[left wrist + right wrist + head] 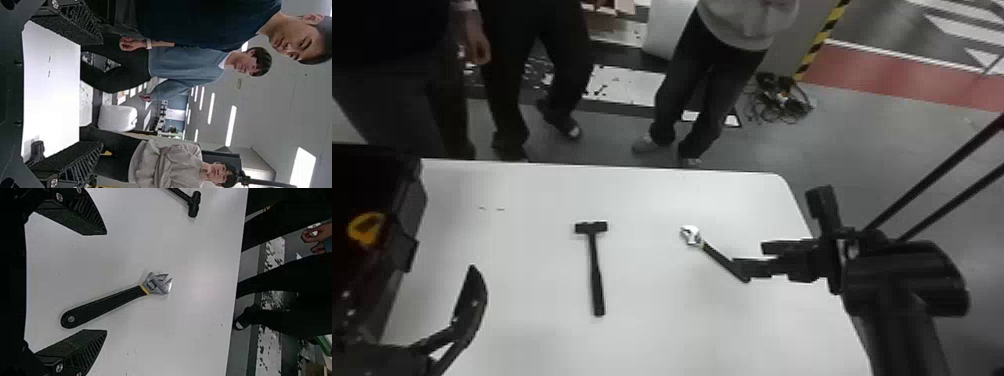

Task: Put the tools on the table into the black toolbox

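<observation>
Head view puts my right gripper (751, 255) at the right side of the white table (652, 335), jaws parted; from my right wrist I see the wrench (105, 305) lying with its handle between them, a gap to each side. The hammer (595, 270) lies left of the wrench, head to the far side. My left gripper (469, 302) is near left, jaws spread, by the black toolbox (414, 192), which holds something yellow (367, 228).
</observation>
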You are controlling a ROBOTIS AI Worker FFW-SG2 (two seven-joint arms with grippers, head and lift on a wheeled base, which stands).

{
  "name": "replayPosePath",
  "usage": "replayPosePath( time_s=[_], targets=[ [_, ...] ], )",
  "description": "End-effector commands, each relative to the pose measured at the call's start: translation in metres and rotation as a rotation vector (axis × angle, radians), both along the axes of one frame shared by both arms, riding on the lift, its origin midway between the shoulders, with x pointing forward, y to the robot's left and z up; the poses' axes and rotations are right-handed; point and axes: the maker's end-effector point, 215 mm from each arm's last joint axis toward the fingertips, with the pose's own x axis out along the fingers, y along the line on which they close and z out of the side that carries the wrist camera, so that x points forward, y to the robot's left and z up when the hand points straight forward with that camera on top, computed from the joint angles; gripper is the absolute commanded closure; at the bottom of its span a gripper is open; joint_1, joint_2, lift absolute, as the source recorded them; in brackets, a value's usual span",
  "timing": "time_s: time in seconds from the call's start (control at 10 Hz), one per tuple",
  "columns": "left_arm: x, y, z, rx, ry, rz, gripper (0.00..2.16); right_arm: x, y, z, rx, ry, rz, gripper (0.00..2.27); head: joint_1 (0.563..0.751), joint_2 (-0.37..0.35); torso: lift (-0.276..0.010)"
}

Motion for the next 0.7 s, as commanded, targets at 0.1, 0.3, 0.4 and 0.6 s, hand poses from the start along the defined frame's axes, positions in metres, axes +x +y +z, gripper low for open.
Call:
replayPosePath(
  time_s=[0.1,0.3,0.4,0.6],
  targets=[
    [0.001,0.0,-0.001,0.003,0.004,0.001,0.08,0.009,-0.006,-0.013,-0.054,0.013,0.021,0.12,0.695,-0.282,-0.039],
    [0.003,0.001,-0.005,0.006,0.016,0.003,0.08,0.024,-0.008,-0.023,-0.105,0.035,0.053,0.12,0.695,-0.284,-0.039],
    [0.003,0.002,-0.005,0.008,0.017,0.004,0.08,0.035,-0.007,-0.023,-0.124,0.044,0.065,0.12,0.695,-0.283,-0.039],
    [0.002,0.003,-0.005,0.008,0.017,0.006,0.08,0.049,-0.002,-0.024,-0.158,0.062,0.102,0.12,0.695,-0.273,-0.039]
  ],
)
